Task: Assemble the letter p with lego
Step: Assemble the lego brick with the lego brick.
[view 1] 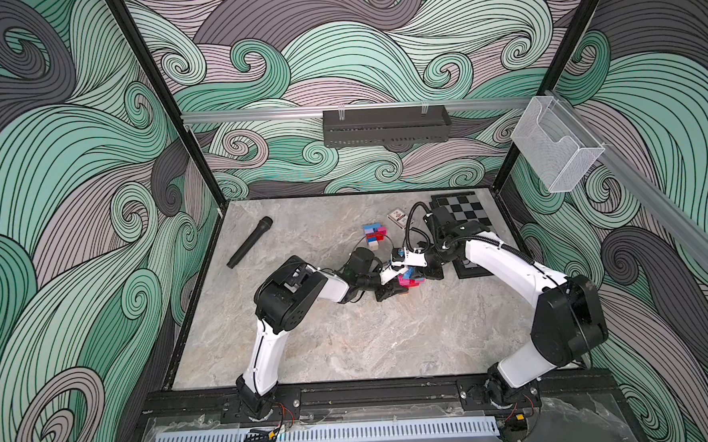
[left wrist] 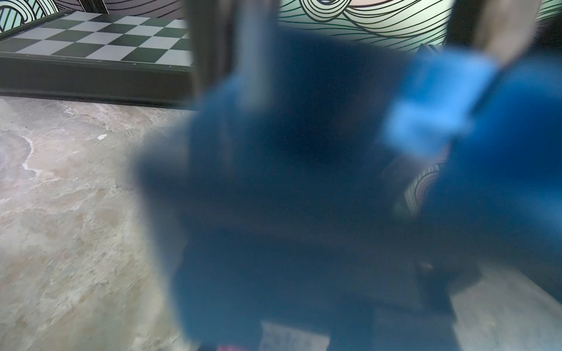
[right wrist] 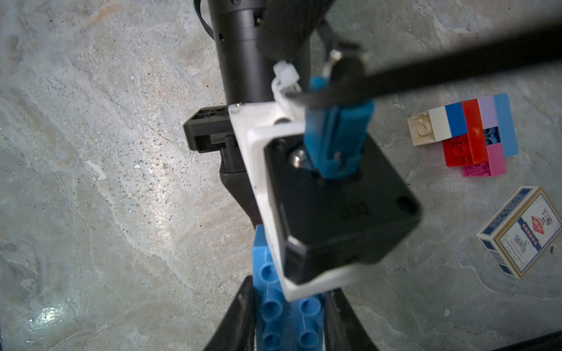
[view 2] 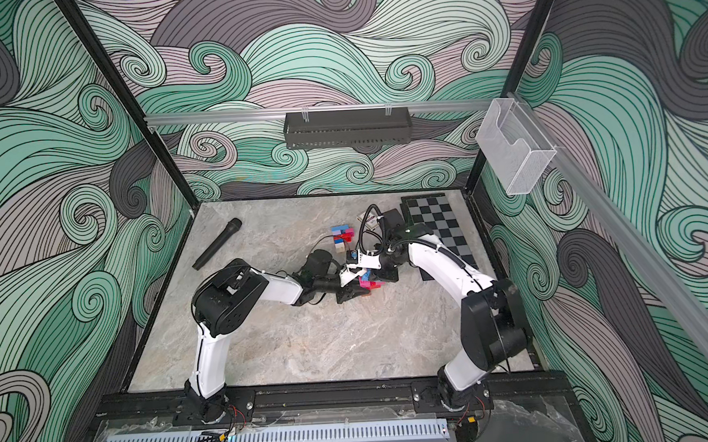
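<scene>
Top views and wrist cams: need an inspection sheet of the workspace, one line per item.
Surface: marbled grey tabletop, no spill seen.
Job's things: brick cluster lies near the card box, not touching it; blue brick sits between the right gripper's fingers; pink and red bricks show where the grippers meet.
Clutter: microphone, chessboard, card box.
Grippers: right gripper shut on the blue brick; left gripper at the bricks, grip too blurred to tell.
Cables: black cable runs off the left wrist camera, above the table.
Surroundings: wave-patterned walls, black tray on the back rail, mesh basket on a side rail.
</scene>
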`<state>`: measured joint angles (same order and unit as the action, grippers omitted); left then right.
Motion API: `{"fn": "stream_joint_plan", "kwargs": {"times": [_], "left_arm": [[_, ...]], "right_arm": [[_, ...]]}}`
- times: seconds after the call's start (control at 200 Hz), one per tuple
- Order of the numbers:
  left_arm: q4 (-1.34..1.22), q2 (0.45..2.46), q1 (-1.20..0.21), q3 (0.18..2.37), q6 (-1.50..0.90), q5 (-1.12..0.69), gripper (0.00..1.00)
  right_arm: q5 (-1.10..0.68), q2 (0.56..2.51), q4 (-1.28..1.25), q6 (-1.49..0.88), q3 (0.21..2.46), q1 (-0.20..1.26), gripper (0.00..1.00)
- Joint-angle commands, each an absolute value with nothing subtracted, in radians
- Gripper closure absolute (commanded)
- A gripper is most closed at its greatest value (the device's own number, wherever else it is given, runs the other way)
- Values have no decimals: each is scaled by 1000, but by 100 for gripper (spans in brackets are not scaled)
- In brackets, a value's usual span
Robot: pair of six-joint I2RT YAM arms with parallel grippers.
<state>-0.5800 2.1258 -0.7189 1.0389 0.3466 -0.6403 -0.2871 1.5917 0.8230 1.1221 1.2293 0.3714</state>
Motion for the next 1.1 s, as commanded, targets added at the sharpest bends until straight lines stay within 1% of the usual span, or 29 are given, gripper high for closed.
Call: {"fn": "stream_joint_plan", "kwargs": {"times": [0.0, 0.56, 1.096], "left_arm": [[-277, 2247, -716, 989, 339, -517, 100], [-259, 2252, -716, 998, 344, -523, 100], [-230, 2258, -716, 1011, 351, -524, 100]], "right_arm": [[-362, 1624, 775, 1141, 1260, 385, 73], [-289, 1661, 783, 1193, 1278, 384, 73], [-321, 1694, 851, 1241, 1287, 381, 73]]}}
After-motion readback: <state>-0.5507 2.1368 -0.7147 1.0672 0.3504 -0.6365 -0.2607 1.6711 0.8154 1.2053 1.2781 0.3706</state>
